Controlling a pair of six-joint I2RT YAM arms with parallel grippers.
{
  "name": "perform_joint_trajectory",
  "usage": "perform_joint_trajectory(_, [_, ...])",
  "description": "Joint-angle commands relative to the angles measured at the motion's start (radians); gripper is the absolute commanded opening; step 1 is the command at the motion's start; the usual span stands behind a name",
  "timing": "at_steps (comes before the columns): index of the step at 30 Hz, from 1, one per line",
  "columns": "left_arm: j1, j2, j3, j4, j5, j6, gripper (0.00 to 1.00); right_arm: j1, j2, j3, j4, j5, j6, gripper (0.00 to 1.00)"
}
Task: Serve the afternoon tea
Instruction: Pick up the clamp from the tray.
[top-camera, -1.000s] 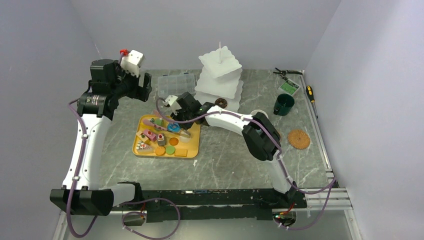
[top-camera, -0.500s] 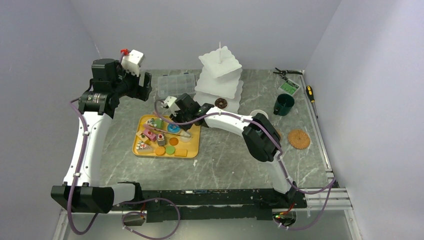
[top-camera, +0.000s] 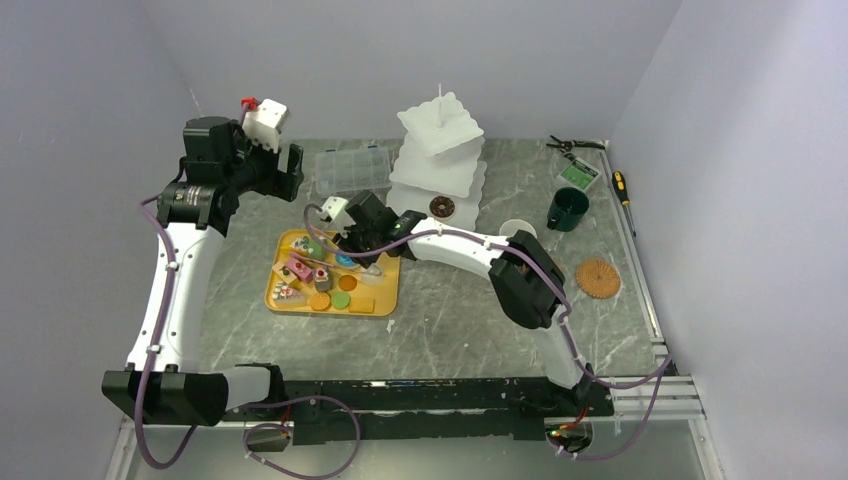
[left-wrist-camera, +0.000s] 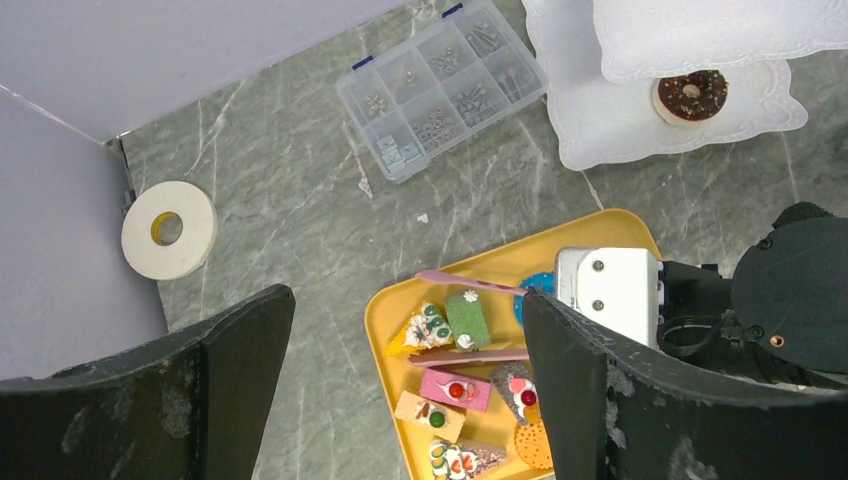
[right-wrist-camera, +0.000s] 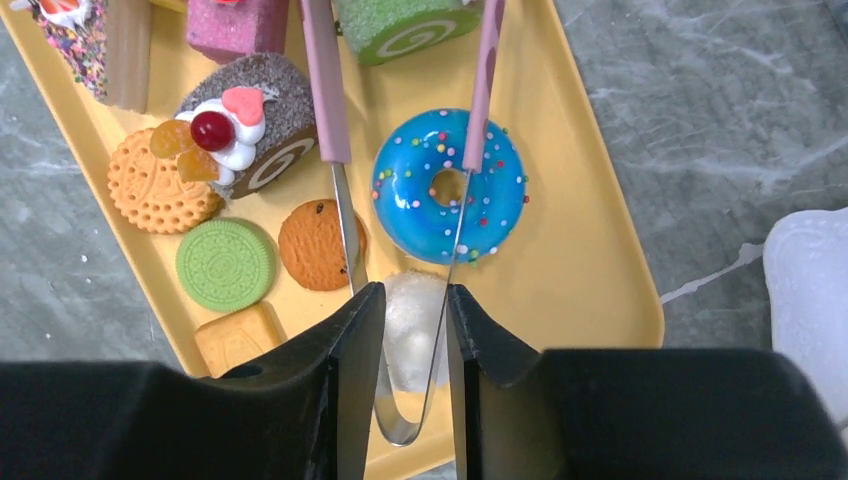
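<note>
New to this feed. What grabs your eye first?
The yellow tray of bright toy pastries, left of centre on the table. The right gripper hangs over it clasping pink tongs, one arm crossing a blue donut. Behind, a white three-tier stand has a chocolate donut on its bottom tier.

We see a grey marbled worktop (top-camera: 440, 320) carrying a yellow tray (top-camera: 383, 290) at nine o'clock, a clear compartment box (top-camera: 352, 169) at eleven, a white tiered stand (top-camera: 440, 160) at twelve, a dark-green mug (top-camera: 567, 209) at two and a cork coaster (top-camera: 597, 278) at three.
</note>
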Motion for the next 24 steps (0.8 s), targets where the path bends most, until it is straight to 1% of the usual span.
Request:
perform_joint_trajectory(1, [0.004, -0.004, 0.036, 0.038, 0.005, -0.017, 0.90, 0.007, -0.025, -0.012, 0.015, 0.043, -0.003, 0.31])
perform_joint_trajectory(4, [0.005, -0.005, 0.040, 0.038, 0.008, -0.019, 0.90, 0.011, -0.012, -0.005, 0.003, 0.083, -0.026, 0.24])
perform_joint_trajectory(9, [0.004, -0.008, 0.051, 0.038, 0.015, -0.021, 0.90, 0.026, 0.006, -0.003, -0.013, 0.142, -0.057, 0.21])
perform_joint_trajectory(13, [0.004, -0.007, 0.060, 0.038, 0.017, -0.021, 0.90, 0.029, 0.013, -0.009, -0.021, 0.141, -0.057, 0.21])
perform_joint_trajectory(22, [0.006, -0.010, 0.061, 0.040, 0.017, -0.020, 0.90, 0.030, 0.020, -0.021, -0.010, 0.115, -0.040, 0.26])
perform_joint_trajectory(24, [0.006, -0.010, 0.061, 0.042, 0.015, -0.019, 0.90, 0.031, 0.025, -0.019, -0.012, 0.120, -0.039, 0.25])
